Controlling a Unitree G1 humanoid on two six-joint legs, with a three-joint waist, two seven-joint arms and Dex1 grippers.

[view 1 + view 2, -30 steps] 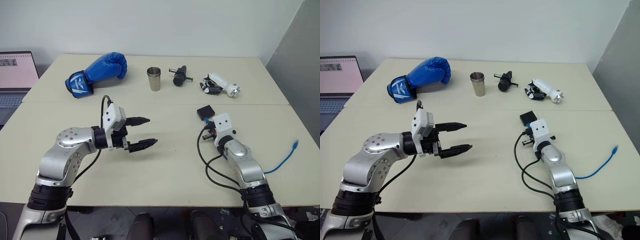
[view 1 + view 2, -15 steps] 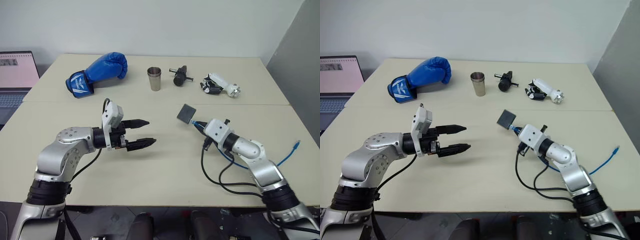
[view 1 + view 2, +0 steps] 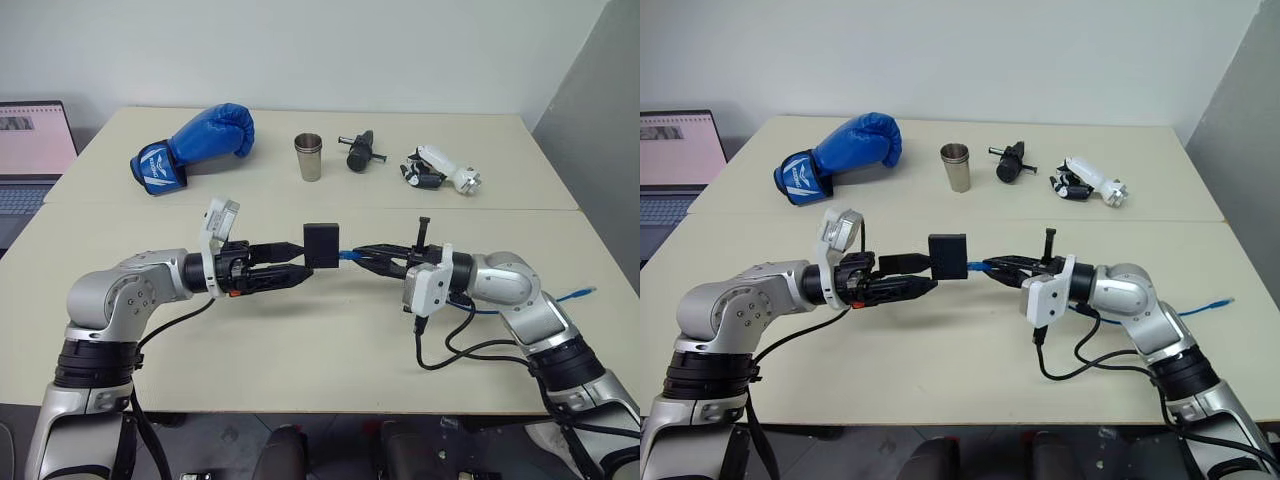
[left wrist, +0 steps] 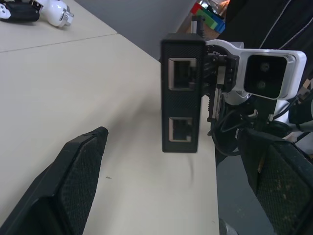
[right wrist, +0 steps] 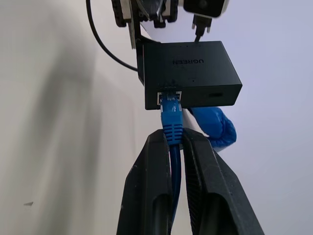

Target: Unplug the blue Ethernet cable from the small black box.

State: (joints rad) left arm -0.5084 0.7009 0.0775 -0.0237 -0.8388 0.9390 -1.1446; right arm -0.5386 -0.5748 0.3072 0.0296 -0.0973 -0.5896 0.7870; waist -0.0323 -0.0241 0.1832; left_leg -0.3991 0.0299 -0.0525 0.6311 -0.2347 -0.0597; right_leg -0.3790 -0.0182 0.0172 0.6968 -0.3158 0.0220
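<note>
The small black box (image 3: 322, 245) hangs in the air above the table's middle, carried on the plug of the blue Ethernet cable (image 5: 171, 110), which sits in one of its ports. My right gripper (image 3: 360, 257) is shut on the cable just behind that plug, fingers (image 5: 146, 196) pointing left. The cable runs back under the right arm, and its free end (image 3: 585, 293) lies on the table at the right. My left gripper (image 3: 300, 260) is open and points right. Its fingers (image 4: 73, 186) stand on either side of the box's far face (image 4: 182, 93), which has two empty ports. Whether they touch it I cannot tell.
Along the far edge lie a blue boxing glove (image 3: 195, 147), a metal cup (image 3: 308, 157), a black cylindrical tool (image 3: 358, 152) and a white-and-black gadget (image 3: 440, 170). A laptop (image 3: 30, 150) stands at the far left. Black robot wires (image 3: 450, 350) loop below the right arm.
My right gripper lifted the box off the table by the cable and swung it left to the left gripper's fingertips. The left gripper rolled but stayed in place and open.
</note>
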